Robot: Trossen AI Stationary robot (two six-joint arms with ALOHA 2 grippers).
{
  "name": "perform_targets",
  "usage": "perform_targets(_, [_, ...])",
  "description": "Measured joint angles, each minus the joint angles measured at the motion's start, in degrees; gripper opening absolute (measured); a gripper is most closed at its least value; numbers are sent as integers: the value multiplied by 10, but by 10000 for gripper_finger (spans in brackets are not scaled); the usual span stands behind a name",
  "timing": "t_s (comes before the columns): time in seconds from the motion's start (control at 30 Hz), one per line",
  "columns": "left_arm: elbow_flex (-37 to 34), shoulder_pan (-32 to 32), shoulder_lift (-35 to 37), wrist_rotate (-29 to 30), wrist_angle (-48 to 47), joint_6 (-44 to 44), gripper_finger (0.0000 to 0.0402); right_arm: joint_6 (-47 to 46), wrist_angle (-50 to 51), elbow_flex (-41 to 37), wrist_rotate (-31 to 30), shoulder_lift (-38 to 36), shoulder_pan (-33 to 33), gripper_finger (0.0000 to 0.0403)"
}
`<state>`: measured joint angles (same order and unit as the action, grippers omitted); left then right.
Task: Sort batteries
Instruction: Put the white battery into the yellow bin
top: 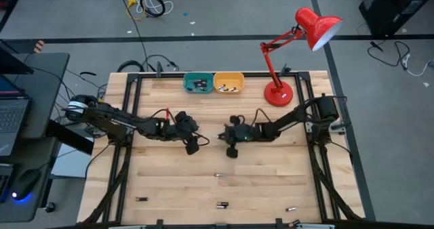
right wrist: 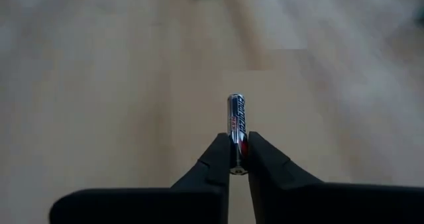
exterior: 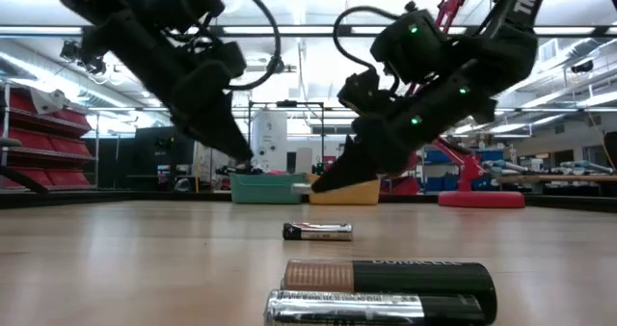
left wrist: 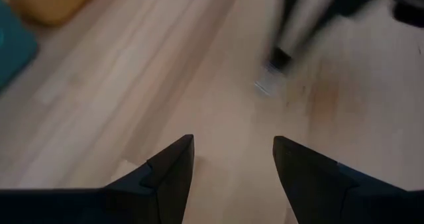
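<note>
My right gripper (right wrist: pixel 238 141) is shut on a slim silver battery with a red mark (right wrist: pixel 237 114) and hovers over the middle of the table (top: pixel 231 150). My left gripper (left wrist: pixel 233 148) is open and empty, just left of it (top: pixel 192 148), above bare wood. The left wrist view shows the right gripper's fingers with that battery (left wrist: pixel 267 85) pointing down at the board. Several loose batteries lie on their sides on the near half of the table (top: pixel 218 175) (top: pixel 222 204) (top: pixel 141 199) (top: pixel 290 208). Three of them show in the low view (exterior: pixel 318 231) (exterior: pixel 386 275) (exterior: pixel 371 310). My right gripper pinches the battery between its two fingertips by one end (right wrist: pixel 237 156). The fingers lie along the battery, so most of its length sticks out past them. The fingers slant downward, and the battery is lifted clear of the table.
A teal bin (top: pixel 198 82) and a yellow bin (top: pixel 228 82) stand side by side at the far edge, each with small items inside. A red desk lamp (top: pixel 279 92) stands at the far right. Black frame rails (top: pixel 129 120) run along both table sides.
</note>
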<state>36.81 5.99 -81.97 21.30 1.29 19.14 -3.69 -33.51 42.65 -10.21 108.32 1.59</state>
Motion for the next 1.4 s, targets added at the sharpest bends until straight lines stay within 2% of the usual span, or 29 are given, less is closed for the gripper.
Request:
perform_targets(0.13, [-27,18,0,-2,41,21,223,23,7,0,-1,-28,-50,25])
perform_targets(0.3, [-69,34,0,-4,155,7,223,25,11,0,-43,-41,-120,26])
perform_targets(0.47, [-114,42,0,-4,265,-9,223,19,9,1,-49,-45,-181,25])
perform_targets(0.77, [-136,65,-11,-5,283,-55,223,2,-10,1,-47,-45,-256,27])
perform_targets(1.0, [-136,69,-69,-14,363,-60,223,-13,-15,6,-49,-45,-302,37])
perform_targets(1.13, [-130,80,-121,-58,414,-120,223,-16,-12,16,-49,-45,-317,42])
perform_targets(1.23, [-117,90,-156,-65,450,-141,223,-25,2,27,-49,-45,-323,50])
perform_targets(1.4, [-99,94,-193,-64,460,-144,223,-33,16,36,-50,-45,-326,76])
